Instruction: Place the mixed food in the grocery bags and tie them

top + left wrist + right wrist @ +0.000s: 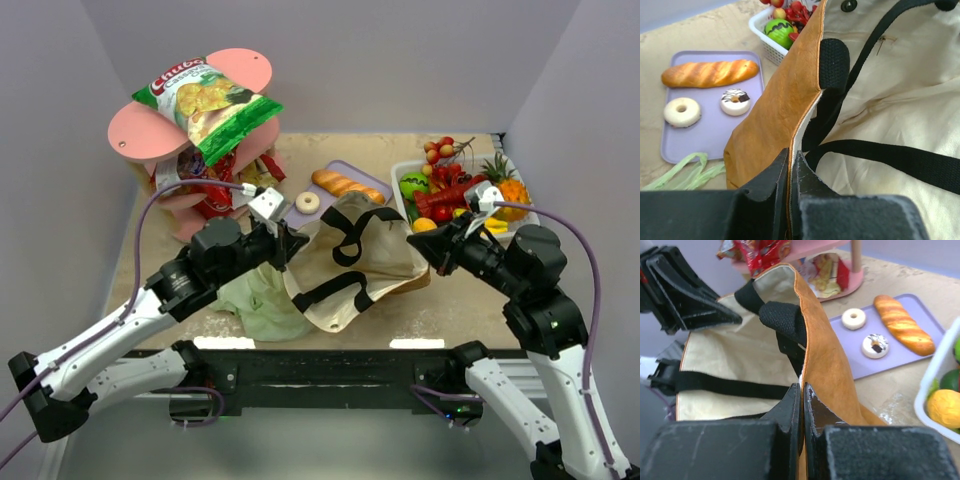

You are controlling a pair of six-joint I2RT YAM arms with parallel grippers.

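The brown paper bag (350, 262) with a cream lining and black handles lies open between my arms. My left gripper (288, 243) is shut on its left rim (790, 157). My right gripper (432, 248) is shut on its right rim (802, 390). The pale-green plastic bag (262, 300) lies crumpled under my left arm. The bread loaf (347, 184) and two small round pieces (682, 111) (735, 101) lie on a lilac tray (715, 135). The green-and-white chips bag (210, 105) lies on top of a pink stand, with red packets (215, 185) on the shelf below.
A white basket (400, 170) of toy fruit stands at the back right, close to my right gripper. The pink stand (130, 135) fills the back left. Grey walls close the table in on three sides.
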